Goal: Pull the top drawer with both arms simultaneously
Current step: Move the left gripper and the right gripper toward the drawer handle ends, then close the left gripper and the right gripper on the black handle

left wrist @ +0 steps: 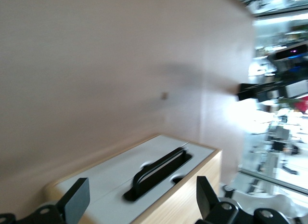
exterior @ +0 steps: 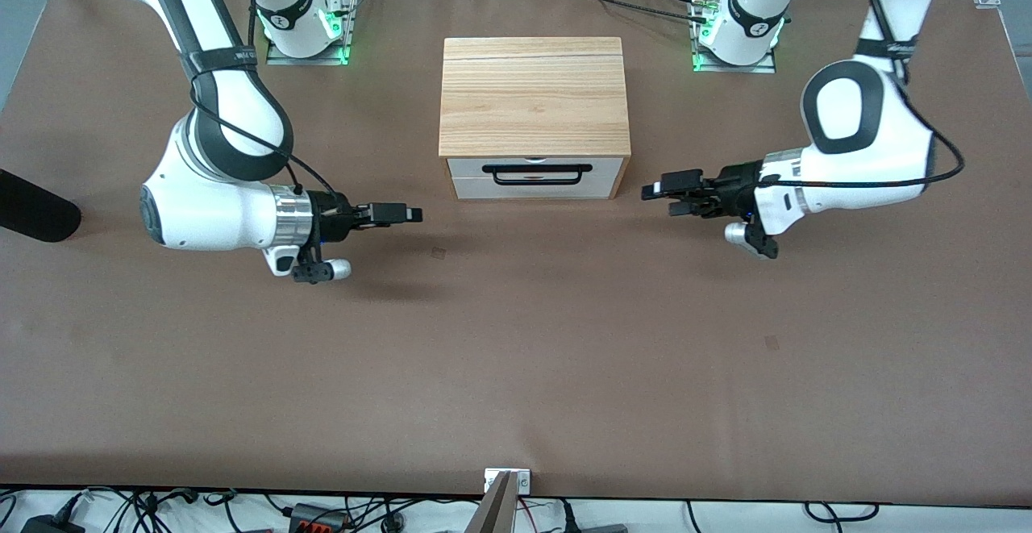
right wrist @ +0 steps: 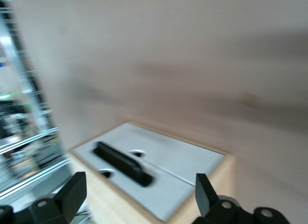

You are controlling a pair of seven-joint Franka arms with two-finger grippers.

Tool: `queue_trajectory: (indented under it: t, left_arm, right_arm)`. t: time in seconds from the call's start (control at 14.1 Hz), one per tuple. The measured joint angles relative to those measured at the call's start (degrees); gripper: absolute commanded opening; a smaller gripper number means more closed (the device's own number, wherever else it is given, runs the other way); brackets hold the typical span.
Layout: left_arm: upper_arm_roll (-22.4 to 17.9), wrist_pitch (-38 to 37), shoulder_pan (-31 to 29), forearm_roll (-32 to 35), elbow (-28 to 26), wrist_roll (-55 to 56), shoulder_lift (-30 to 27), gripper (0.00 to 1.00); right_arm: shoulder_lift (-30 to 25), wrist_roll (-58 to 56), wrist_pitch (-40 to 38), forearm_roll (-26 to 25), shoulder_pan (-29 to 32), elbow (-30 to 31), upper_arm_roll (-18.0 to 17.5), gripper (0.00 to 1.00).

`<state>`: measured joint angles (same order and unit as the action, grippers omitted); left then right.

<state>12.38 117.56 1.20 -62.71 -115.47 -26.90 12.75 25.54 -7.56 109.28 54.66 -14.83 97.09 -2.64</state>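
top drawer shut, handle long axis 3–9 o'clock | left gripper spread, drawer at its 9 | right gripper spread, drawer at its 2 | both clear of handle

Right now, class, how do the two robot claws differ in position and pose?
The left claw is beside the cabinet toward the left arm's end, the right claw toward the right arm's end. They point opposite ways, toward each other. Both are open, off the drawer's handle.
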Motion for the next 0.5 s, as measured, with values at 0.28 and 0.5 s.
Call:
queue_trajectory:
  t: [0.28, 0.5]
  left_arm:
    - [2.7, 2.7, 0.5, -18.4, -4.3, -20.2, 6.3, 0.99]
    - [3.9, 2.4, 0.4, -25.7, -4.5, -27.1, 9.6, 0.99]
  right_arm:
    - [2.7, -13.5, 1.0, 16.2, -1.3, 2.7, 0.0, 1.0]
    - [4.3, -28.0, 0.9, 31.2, -2.6, 7.8, 0.0, 1.0]
